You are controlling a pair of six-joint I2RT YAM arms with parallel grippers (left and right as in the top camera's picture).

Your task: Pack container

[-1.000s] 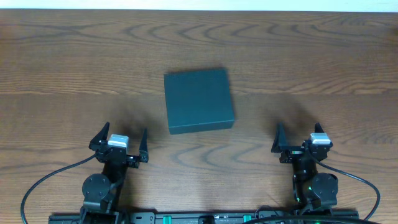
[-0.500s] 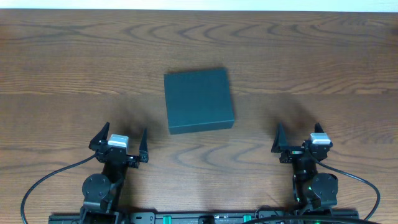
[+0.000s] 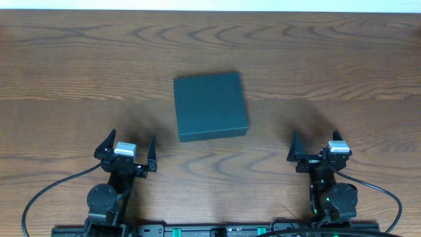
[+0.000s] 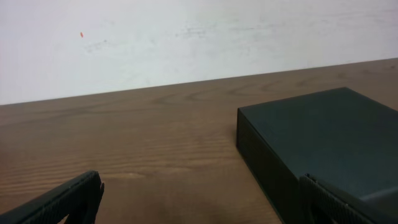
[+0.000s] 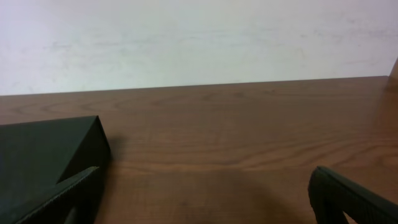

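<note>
The container (image 3: 210, 105) is a dark teal-black square box with its lid closed, lying flat in the middle of the wooden table. It also shows at the right of the left wrist view (image 4: 317, 143) and at the lower left of the right wrist view (image 5: 43, 155). My left gripper (image 3: 126, 150) is open and empty near the table's front edge, to the left of and nearer than the box. My right gripper (image 3: 316, 147) is open and empty near the front edge, to the right of the box. Neither gripper touches the box.
The wooden table (image 3: 329, 59) runs back to a white wall (image 4: 186, 37). Black cables and the arm bases (image 3: 210, 229) lie along the front edge. No other objects show on the table.
</note>
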